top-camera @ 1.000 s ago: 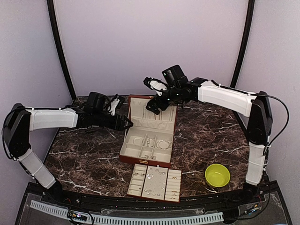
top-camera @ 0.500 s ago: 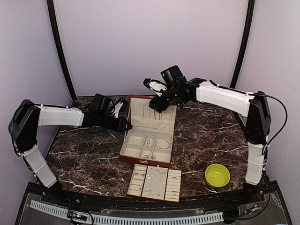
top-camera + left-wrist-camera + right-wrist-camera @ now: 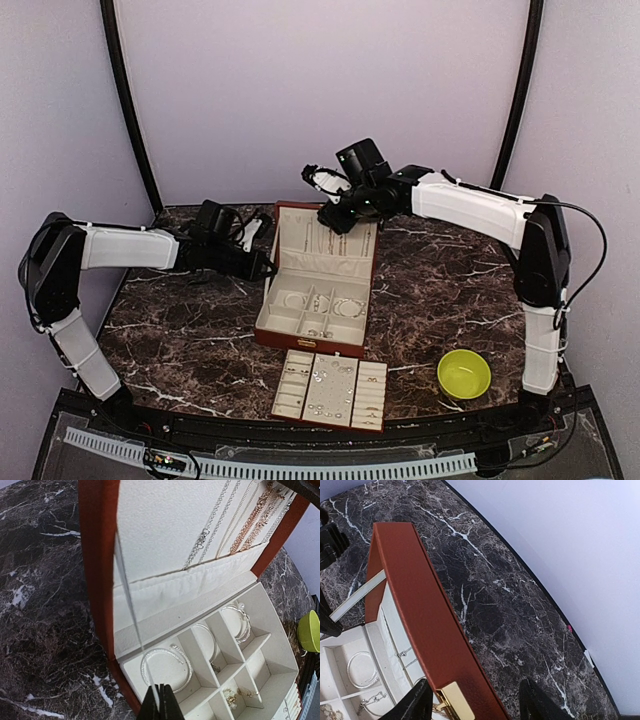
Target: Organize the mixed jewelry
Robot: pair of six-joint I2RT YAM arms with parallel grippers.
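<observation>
A: Since a second ago the left hand [image 3: 160, 703] has pinched together and its arm has stayed beside the box [image 3: 318, 285]. The right hand [image 3: 475, 687] is still at the top edge of the lid [image 3: 420, 605].

B: Pinched on what?

A: A thin white ribbon [image 3: 129, 597], which runs from the lid straight down into its fingertips [image 3: 150, 707]. That arm lies low and nearly level over the bench [image 3: 440, 280], reaching in from the left.

B: And the right?

A: It stretches across from the far right, wrist tipped down. Its fingers [image 3: 420, 702] stand apart with the lid's rim and a gold clasp [image 3: 452, 700] between them. A gap shows on the outer side, so nothing is clamped.

B: Where is the jewelry [image 3: 328, 385]?

A: Tiny silvery pieces lie in the cream tray [image 3: 378, 368] just in front of the box. More sit inside the box, with silver bangles [image 3: 167, 666] in square compartments and fine chains [image 3: 225, 525] hanging on the lid's lining.

B: Surfaces?

A: The box is smooth reddish-brown outside and soft cream within. The bench is dark marble with white veins. A round yellow-green bowl [image 3: 464, 373] sits well apart, to the right.
</observation>
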